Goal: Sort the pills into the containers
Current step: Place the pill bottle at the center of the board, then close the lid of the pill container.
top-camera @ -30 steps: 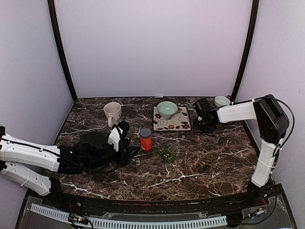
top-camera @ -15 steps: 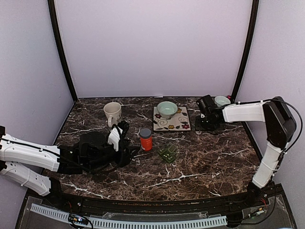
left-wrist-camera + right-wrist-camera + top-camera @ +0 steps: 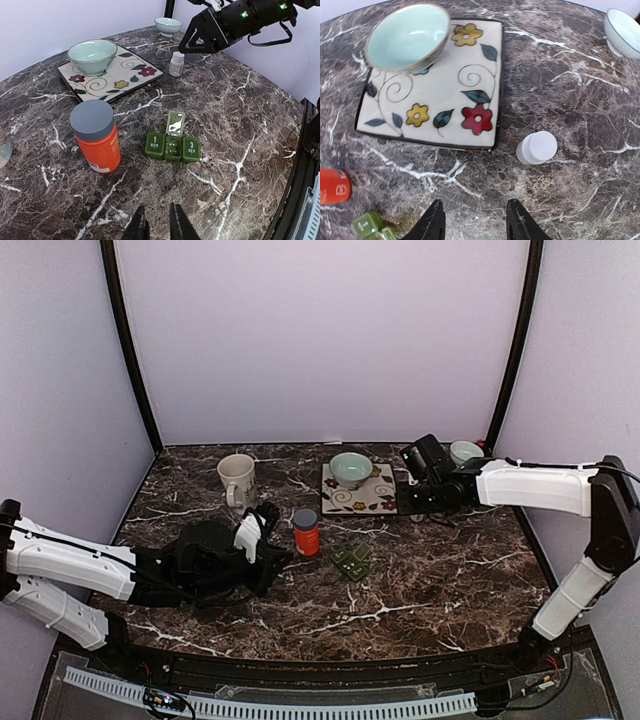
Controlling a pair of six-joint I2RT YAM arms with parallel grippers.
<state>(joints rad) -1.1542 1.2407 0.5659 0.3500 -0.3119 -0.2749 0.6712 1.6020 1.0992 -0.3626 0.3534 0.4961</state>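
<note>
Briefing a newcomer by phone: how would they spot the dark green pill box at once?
Find the square floral tile. In front of it stands an orange bottle with a grey cap; beside it lies the dark green pill box: the only three-compartment strip, its middle lid open.

From above and behind the arm bases, the top camera looks down toward the back wall and takes in the whole table (image 3: 430, 590) from afar. The left wrist camera sits low over the table's left-centre and faces the far right corner, with the left fingers (image 3: 177, 225) at its bottom edge and the pill box (image 3: 173, 146) close ahead. The right wrist camera hangs near the tile (image 3: 470, 65), angled steeply down, with the right fingers (image 3: 432, 222) at its bottom edge. All three views share the tile, the bowl (image 3: 407, 36), the orange bottle (image 3: 95, 136) and the pill box. Both wrist views also show the white bottle (image 3: 536, 148).
</note>
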